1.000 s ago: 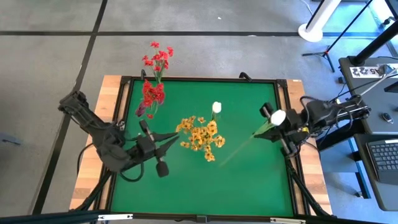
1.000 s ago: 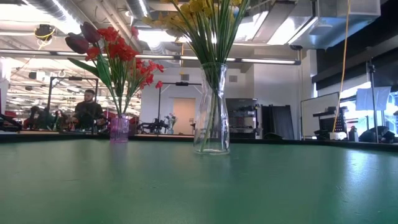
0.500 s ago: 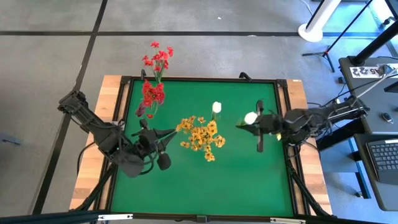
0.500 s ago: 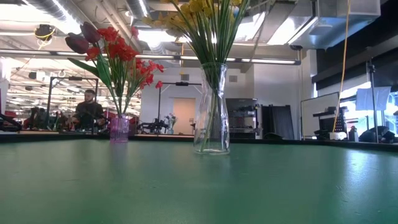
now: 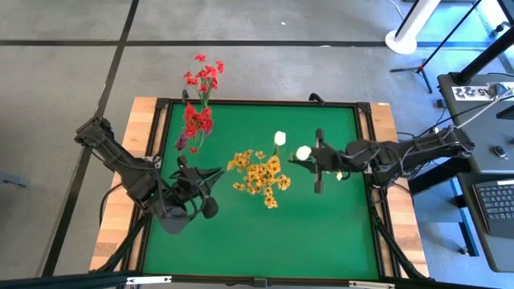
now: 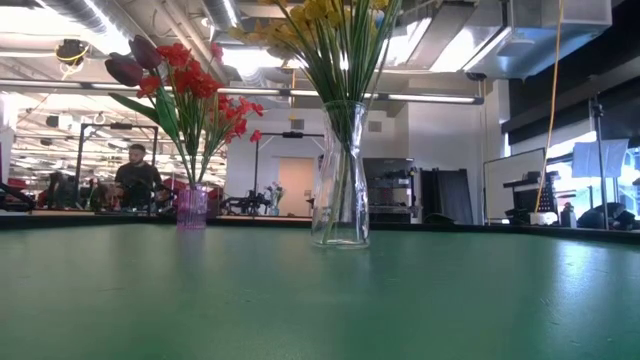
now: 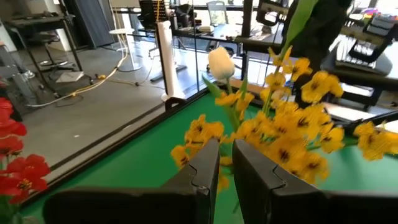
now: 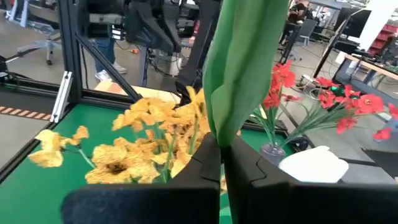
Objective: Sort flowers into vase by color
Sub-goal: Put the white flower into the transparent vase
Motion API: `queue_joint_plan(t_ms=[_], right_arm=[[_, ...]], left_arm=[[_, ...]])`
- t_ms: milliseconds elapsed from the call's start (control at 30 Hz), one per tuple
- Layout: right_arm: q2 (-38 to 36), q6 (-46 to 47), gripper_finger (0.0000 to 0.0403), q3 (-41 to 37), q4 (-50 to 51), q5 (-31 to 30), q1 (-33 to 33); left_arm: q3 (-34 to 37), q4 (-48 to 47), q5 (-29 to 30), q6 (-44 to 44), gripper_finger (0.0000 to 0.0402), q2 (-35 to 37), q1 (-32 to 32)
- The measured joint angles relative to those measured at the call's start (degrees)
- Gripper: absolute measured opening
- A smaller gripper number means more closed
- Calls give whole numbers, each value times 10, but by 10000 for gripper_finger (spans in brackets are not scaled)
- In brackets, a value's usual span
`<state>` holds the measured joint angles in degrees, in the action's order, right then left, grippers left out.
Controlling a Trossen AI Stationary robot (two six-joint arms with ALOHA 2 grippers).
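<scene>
Your right gripper [image 5: 319, 163] has its fingers clamped on the white flower [image 5: 303, 152], stem along the 9-to-3 line, bloom just at 3 o'clock of the yellow bunch [image 5: 261, 173]; left fingers [image 7: 205, 171], nearly closed, hold nothing

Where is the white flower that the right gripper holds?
In the high view, the white flower hangs right of centre, beside the yellow bunch, in the right gripper.

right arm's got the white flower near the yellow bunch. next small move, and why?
Probably carry it a little farther toward the clear glass vase and lower the stem in. The right gripper, shut on the white flower, hangs just beside the yellow-orange flowers, where another white bloom already stands. The left gripper waits on the other side.
</scene>
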<state>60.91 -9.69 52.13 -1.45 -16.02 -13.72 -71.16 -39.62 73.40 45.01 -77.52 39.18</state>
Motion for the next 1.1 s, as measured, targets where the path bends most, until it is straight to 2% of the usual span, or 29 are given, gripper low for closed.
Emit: queue_joint_plan(t_ms=[200,333,633,1100], right_arm=[[-4,2,0,30,15,14,-1],[-4,6,0,45,16,49,-1],[1,28,0,48,20,66,-1],[107,37,0,48,31,66,-1]], left_arm=[[44,2,-3,19,42,0,0],[73,2,-26,82,42,0,0],[83,5,-39,104,42,0,0],[83,16,-51,104,42,0,0]])
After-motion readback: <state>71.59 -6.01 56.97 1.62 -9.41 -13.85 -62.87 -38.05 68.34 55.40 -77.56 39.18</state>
